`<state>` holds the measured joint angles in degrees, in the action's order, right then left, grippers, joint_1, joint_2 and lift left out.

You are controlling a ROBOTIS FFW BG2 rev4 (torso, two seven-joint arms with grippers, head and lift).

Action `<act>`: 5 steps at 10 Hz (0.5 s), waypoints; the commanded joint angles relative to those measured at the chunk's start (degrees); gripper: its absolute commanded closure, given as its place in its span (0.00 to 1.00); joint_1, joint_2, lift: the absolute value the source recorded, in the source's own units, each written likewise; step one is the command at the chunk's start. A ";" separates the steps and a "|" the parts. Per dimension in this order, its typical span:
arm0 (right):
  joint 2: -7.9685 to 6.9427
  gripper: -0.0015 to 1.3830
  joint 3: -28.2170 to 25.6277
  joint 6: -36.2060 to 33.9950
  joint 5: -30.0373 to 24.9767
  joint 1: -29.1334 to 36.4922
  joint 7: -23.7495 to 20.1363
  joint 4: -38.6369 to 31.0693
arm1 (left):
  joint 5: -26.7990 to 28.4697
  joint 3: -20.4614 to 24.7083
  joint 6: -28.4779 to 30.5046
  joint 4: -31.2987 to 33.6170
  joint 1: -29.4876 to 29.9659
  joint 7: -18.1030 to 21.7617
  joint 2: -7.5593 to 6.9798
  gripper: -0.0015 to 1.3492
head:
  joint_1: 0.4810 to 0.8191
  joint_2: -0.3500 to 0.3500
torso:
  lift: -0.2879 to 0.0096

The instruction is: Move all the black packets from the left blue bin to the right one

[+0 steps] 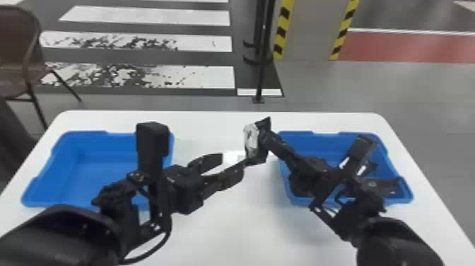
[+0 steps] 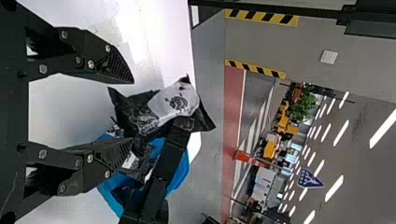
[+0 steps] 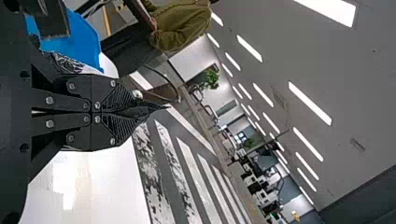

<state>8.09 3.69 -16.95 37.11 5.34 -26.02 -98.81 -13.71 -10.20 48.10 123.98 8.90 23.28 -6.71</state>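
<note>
Head view has a black packet [image 1: 251, 139] with a whitish patch, up above the tabletop [image 1: 226, 230] in the gap between the two bins. The right gripper [image 1: 265, 136] has it pinched at the tips, and the right wrist view backs that up, with the fingers pressed together around a thin dark bit of it. The left gripper [image 1: 232, 162] is spread, nothing clamped in it, pointing at the packet. From the left wrist view the packet sits just past those spread tips, one of them really close to its lower part, but I can't tell if they're touching. The left blue bin [image 1: 76, 133] is on one side of the tabletop, partly behind the left arm [image 1: 70, 233], and the right blue bin [image 1: 318, 139] is on the other, with the right arm [image 1: 399, 240] reaching across it. There are some dark shapes over in that right one too, but the arm's in the way, so I honestly can't say if they're packets. Further back there's a brown chair [image 1: 16, 53] and a black pole [image 1: 261, 74] standing on the striped floor [image 1: 148, 79].
</note>
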 commanded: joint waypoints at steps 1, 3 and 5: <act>-0.10 0.93 -4.61 0.36 -2.04 -0.14 0.01 0.17 | -1.60 0.71 -1.56 0.83 0.94 0.01 0.03 0.10 | 0.63 0.39 | 0.50; -0.36 0.93 -10.89 1.20 -6.15 -1.41 0.27 1.57 | -2.40 4.26 -7.60 5.47 5.30 -0.26 0.64 0.10 | 0.63 0.30 | 0.50; -0.10 0.93 -16.26 1.06 -11.29 -3.52 0.45 6.21 | -2.86 10.54 -10.42 13.76 13.32 -1.93 2.22 0.10 | 0.63 0.25 | 0.50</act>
<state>7.81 -11.31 -15.76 27.12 2.64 -25.56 -94.46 -16.56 -1.82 38.40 135.08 19.53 21.36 -4.96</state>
